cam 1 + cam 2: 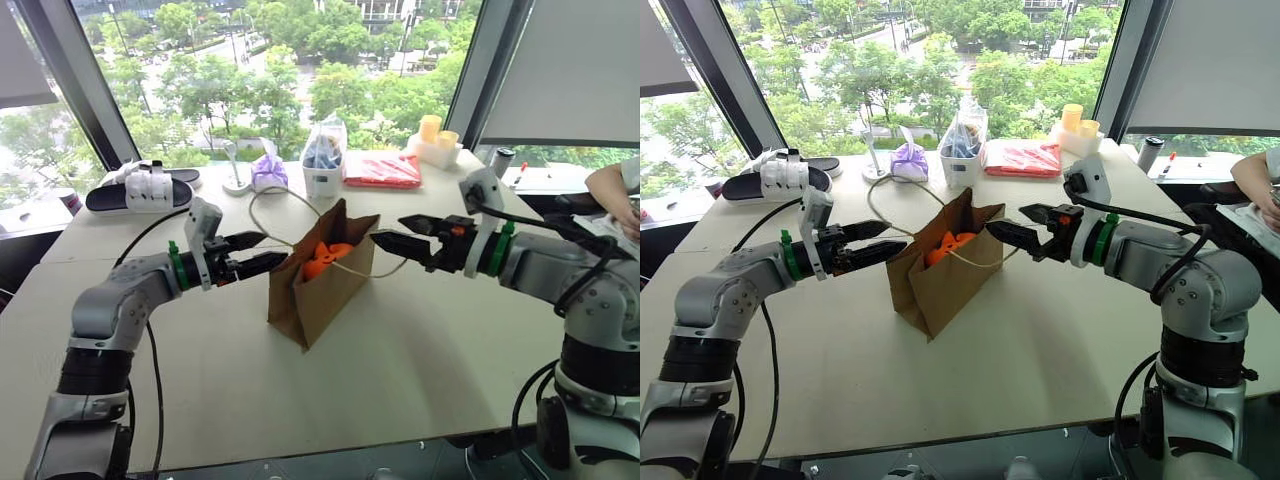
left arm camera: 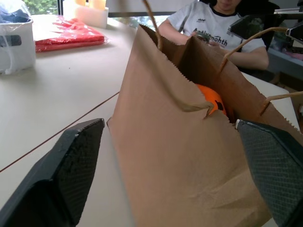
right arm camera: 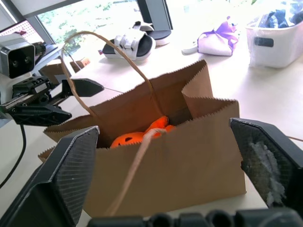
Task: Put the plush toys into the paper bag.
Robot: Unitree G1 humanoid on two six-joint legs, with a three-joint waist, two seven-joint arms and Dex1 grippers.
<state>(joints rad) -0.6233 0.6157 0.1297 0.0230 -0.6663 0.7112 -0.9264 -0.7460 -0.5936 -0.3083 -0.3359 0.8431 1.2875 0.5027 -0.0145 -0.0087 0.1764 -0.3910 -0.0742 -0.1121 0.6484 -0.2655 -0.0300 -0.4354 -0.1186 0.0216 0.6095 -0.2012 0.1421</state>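
At frame centre the paper bag (image 1: 318, 285) stands open on the table (image 1: 420, 350), the orange plush toy (image 1: 326, 257) already inside; no green toy shows. The left gripper (image 1: 256, 254) and right gripper (image 1: 397, 243) flank the bag, jaws spread wide, holding nothing. The bag looks light and easily creased, so it is probably best steadied by its rim; the toy looks soft and squashy.

The two head views look forward and down across the table (image 1: 420, 340), sharing the paper bag (image 1: 320, 285) at centre. The wrist views sit close to that bag, the left wrist view facing it from about nine o'clock, the right from three.
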